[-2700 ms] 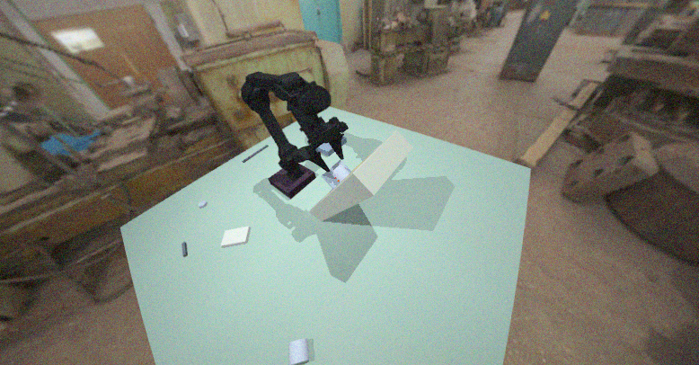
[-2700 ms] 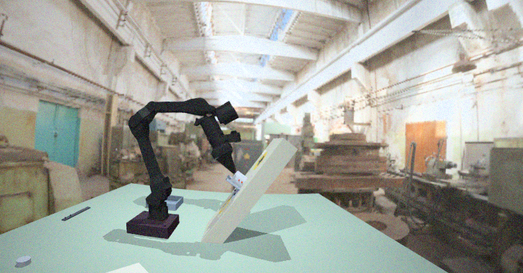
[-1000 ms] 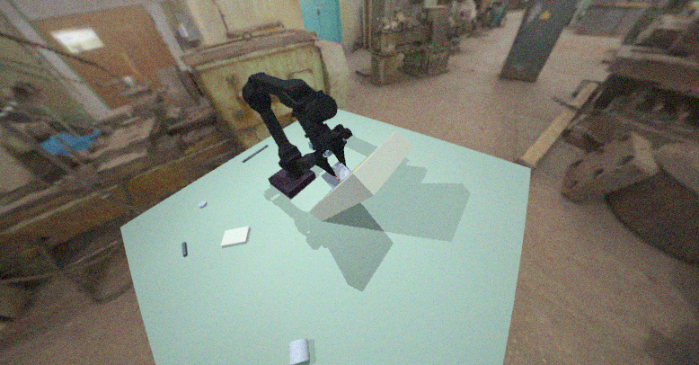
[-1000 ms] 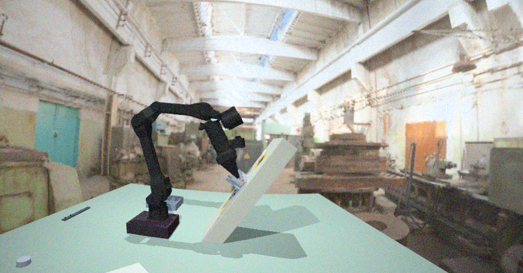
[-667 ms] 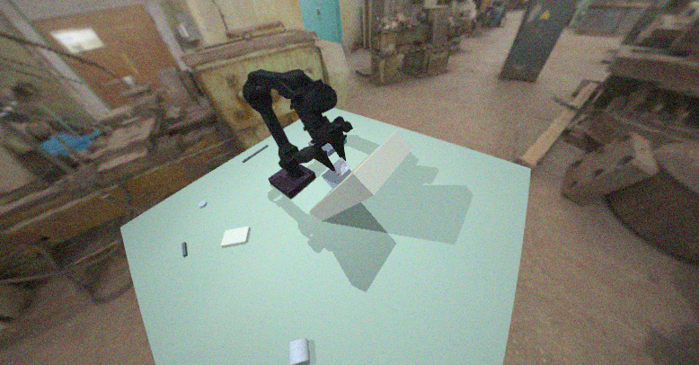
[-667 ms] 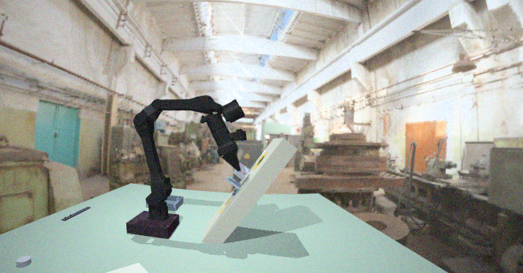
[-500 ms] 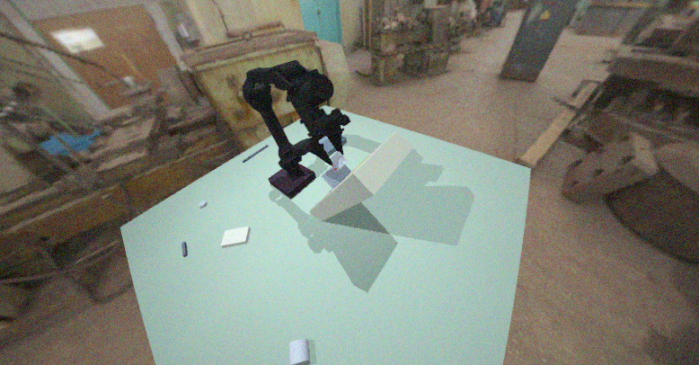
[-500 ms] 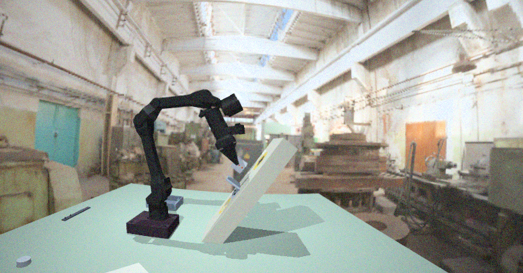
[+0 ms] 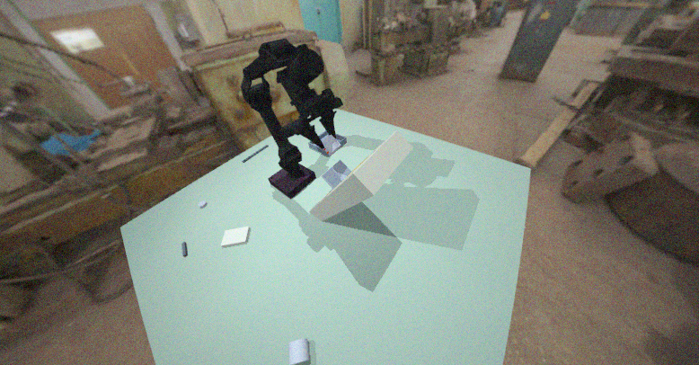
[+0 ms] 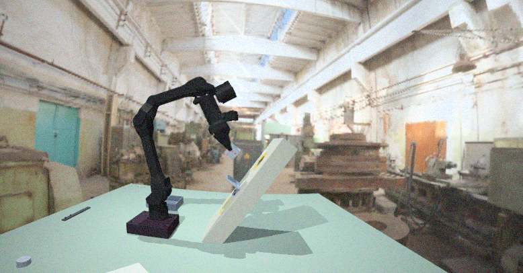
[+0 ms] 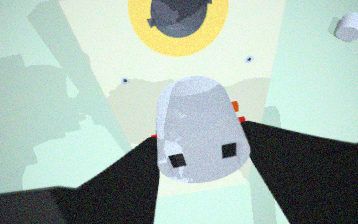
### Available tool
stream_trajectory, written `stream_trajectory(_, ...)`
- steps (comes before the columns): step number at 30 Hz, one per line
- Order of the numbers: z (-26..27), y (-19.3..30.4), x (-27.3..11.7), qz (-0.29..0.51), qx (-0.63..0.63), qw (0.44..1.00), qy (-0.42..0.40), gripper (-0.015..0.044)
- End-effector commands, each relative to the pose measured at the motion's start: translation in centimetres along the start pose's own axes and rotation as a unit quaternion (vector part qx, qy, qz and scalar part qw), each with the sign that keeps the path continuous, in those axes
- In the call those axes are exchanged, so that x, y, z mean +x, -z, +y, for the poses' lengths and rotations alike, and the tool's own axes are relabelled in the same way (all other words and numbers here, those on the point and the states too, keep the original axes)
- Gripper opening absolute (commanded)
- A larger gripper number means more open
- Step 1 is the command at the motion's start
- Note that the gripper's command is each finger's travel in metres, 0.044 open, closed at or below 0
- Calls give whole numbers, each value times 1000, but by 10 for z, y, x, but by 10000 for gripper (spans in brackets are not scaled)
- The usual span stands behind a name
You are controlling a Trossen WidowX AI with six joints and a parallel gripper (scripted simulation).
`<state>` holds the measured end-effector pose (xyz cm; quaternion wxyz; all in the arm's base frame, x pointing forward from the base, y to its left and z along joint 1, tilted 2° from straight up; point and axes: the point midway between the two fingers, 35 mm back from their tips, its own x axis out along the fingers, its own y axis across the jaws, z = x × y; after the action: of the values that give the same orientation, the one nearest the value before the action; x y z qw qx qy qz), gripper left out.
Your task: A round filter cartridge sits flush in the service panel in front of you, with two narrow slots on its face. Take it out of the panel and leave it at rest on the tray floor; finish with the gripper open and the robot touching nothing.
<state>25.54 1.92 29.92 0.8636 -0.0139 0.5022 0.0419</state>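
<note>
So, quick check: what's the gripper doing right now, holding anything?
Gripper: shut on the round filter cartridge, lifted clear of the service panel.

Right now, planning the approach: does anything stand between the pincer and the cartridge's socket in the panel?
Only what it carries: the pincer is shut on a pale cylinder, the cartridge itself, which projects toward the yellow-ringed empty socket. No other obstacle shows on the panel.

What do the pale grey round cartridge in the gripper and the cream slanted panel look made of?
Pale grey round cartridge: matte plastic or painted metal, judging by soft mottled highlights. Cream slanted panel: flat, matte painted board or sheet, no gloss or grain; unclear which.
</note>
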Motion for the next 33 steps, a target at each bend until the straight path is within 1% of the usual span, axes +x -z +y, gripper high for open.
stream_trajectory(1, 11, -2, -3, -3, 0, 1000, 0, 0)
stream_trajectory(22, 83, 0, 8, -6, 2, 1000, -3, 0)
stream_trajectory(23, 71, 0, 5, -5, -1, 1000, -6, 0)
stream_trajectory(33, 117, 19, 3, -3, -107, 992, -68, 0)
